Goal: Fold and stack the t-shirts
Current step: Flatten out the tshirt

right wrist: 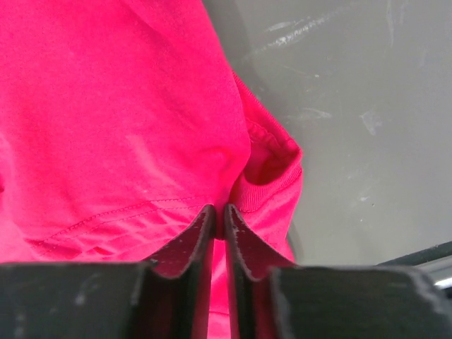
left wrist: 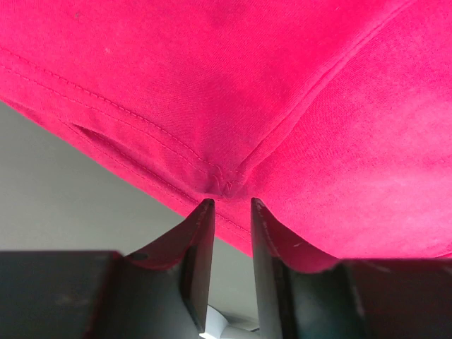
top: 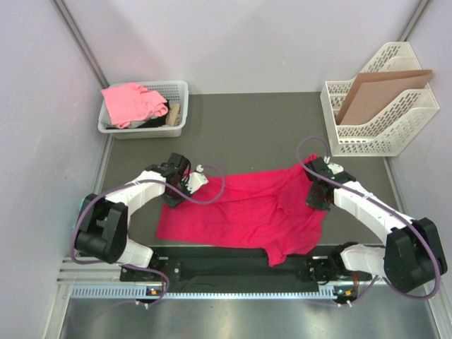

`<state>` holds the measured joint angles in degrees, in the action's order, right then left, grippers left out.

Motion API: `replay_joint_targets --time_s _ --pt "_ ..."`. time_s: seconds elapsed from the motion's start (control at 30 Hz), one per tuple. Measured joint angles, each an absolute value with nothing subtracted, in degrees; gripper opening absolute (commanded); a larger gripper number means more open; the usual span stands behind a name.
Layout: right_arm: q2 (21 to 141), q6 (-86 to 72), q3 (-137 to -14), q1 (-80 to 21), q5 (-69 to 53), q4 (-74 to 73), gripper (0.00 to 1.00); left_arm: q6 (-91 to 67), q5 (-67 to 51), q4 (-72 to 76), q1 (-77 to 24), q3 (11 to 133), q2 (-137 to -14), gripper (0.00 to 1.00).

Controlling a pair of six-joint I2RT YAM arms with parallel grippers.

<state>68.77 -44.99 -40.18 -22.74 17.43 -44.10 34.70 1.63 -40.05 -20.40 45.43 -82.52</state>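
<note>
The crimson-red t-shirt [top: 247, 212] lies spread and rumpled on the dark table between my arms. The salmon-pink t-shirt [top: 131, 102] is bunched in the white basket [top: 180, 88] at the back left. My left gripper [top: 172, 200] is at the red shirt's left edge. In its wrist view the jaws [left wrist: 229, 203] stand slightly apart, their tips at the hem where a seam puckers [left wrist: 222, 182], with table showing between them. My right gripper [top: 318, 201] is at the shirt's right side. Its fingers [right wrist: 219, 209] are pinched on a fold of red cloth [right wrist: 127, 127] beside the ribbed collar [right wrist: 272, 187].
A white file rack [top: 381, 123] holding a brown cardboard sheet [top: 374, 92] stands at the back right. The basket also holds dark items. A black rail [top: 226, 268] runs along the near edge under the shirt's lower part.
</note>
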Motion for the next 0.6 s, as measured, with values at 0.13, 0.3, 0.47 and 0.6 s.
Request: replay_joint_targets --time_s 0.13,0.3,0.47,0.6 --pt "69.01 -45.01 -40.18 -22.74 17.41 -44.1 0.0 34.59 1.78 -39.83 -20.4 45.34 -82.37 0.42" --pt "69.01 -44.99 -40.18 -22.74 17.43 -44.12 0.0 34.46 1.76 -39.42 -20.38 45.34 -81.89 0.42" --pt "69.01 -44.97 -40.18 -22.74 17.43 -44.12 0.0 34.41 1.72 -38.96 -20.38 45.34 -81.91 0.42" --pt "69.01 -44.58 -40.18 -22.74 17.43 -44.12 0.0 34.33 1.34 -38.72 -20.38 45.34 -81.91 0.43"
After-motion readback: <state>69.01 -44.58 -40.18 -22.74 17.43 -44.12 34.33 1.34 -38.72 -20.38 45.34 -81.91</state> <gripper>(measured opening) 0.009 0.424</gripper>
